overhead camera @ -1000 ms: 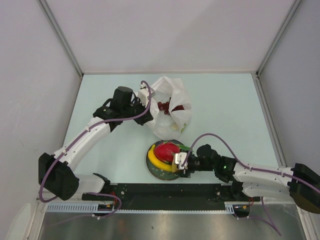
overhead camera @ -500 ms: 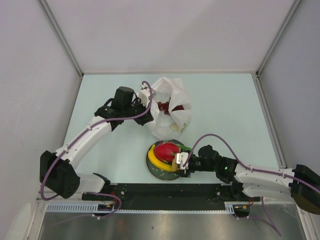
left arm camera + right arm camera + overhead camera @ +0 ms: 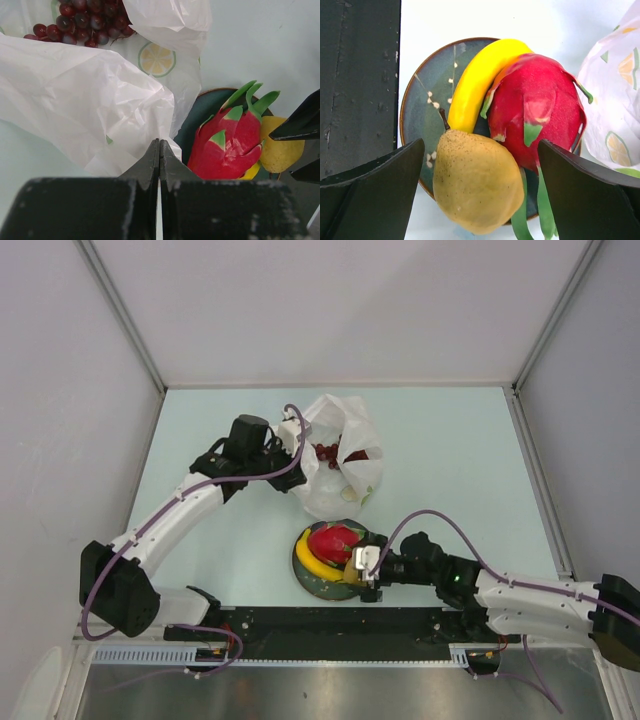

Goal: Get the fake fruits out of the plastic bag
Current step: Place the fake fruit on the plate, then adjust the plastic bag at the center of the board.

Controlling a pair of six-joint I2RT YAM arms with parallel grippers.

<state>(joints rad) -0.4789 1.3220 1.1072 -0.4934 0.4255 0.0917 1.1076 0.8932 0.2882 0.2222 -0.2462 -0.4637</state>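
the plastic bag (image 3: 335, 455) lies just beyond the plate (image 3: 422, 85), its near fold touching the plate's far rim. it has not shifted in the last second. your left gripper (image 3: 159, 150) is at the bag's left side, away from the plate. its jaws are pressed flat together on a fold of the film, and that hold looks unchanged too. the bag is thin, milky and heavily creased, printed with lemon slices, so expect it to drag and billow rather than lift cleanly.

the one real change is on the right. that gripper has opened the rest of the way. your right gripper (image 3: 481, 150) is spread wide with nothing in it, one finger on each side of the fruit on the plate and touching none of it.

the plate is round, glazed and dark blue-grey. on it sit the smooth red dragon fruit (image 3: 535, 110) with stiff green tips, the glossy curved banana (image 3: 480, 80) against it, and a speckled, stemmed yellow pear-shaped fruit (image 3: 477, 187) nearest the fingers.

i'd judge three fruits done. the dark red grape bunch (image 3: 85, 22), small, beady and knobbly, is in the bag's open mouth beyond the plate, so it is the last one to fetch.
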